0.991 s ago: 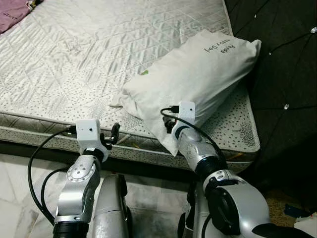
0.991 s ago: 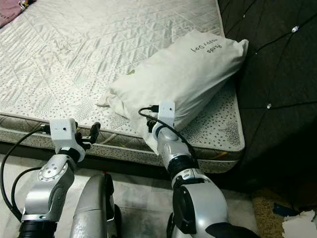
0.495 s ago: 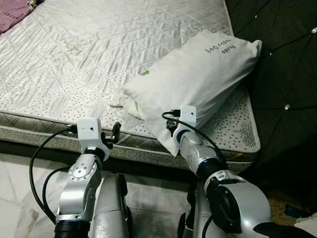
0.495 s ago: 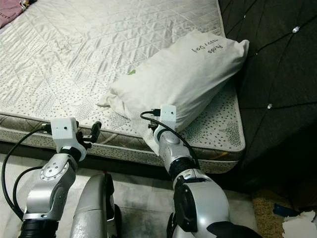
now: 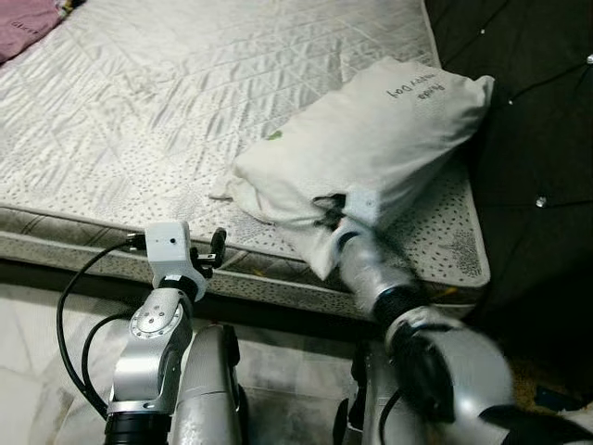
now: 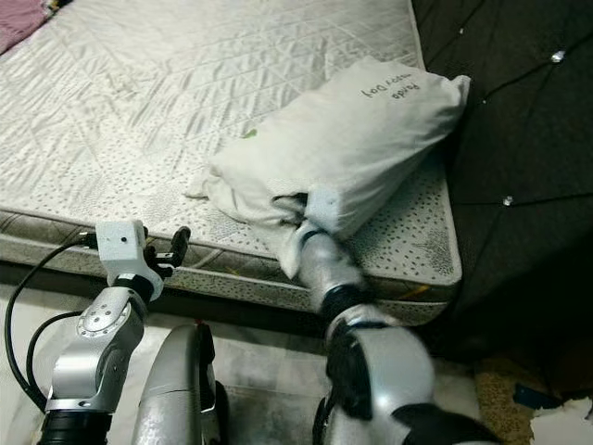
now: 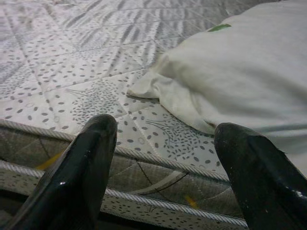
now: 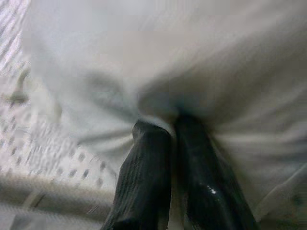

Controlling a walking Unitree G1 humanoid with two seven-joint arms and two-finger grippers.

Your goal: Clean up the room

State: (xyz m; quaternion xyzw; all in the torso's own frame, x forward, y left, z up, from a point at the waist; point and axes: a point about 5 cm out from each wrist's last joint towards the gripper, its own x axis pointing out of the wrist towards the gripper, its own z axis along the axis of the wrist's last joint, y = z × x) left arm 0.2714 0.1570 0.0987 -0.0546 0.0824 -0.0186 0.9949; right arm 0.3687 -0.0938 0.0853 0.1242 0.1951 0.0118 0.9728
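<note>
- Bedroom scene: a bare quilted mattress (image 5: 185,102) with a grey speckled pattern is seen from its near edge, with pale floor tiles (image 5: 37,343) below it.
- A dark tufted headboard (image 5: 528,120) with small shiny studs is noted along the mattress's right side.
- A white pillow (image 5: 371,139) is found on the mattress near its right corner, lying at an angle, its far end against the headboard and its near corner hanging over the mattress edge.
- Dark handwriting is visible on the pillow's far end; a small green mark is seen on its upper face.
- The right gripper (image 8: 172,132) is pressed into the pillow's near end; in the right wrist view its two black fingers are seen close together with a bunched fold of pillow fabric pinched between them.
- The right arm (image 5: 389,287) is blurred in the head views.
- The left gripper (image 7: 163,139) is held just off the mattress's near edge, left of the pillow and apart from it; its fingers (image 7: 81,163) are spread wide with nothing between them.
- A purple cloth (image 5: 28,19) is observed at the far left corner of the mattress.
- White scraps (image 6: 561,422) are seen on the floor at the far right.
</note>
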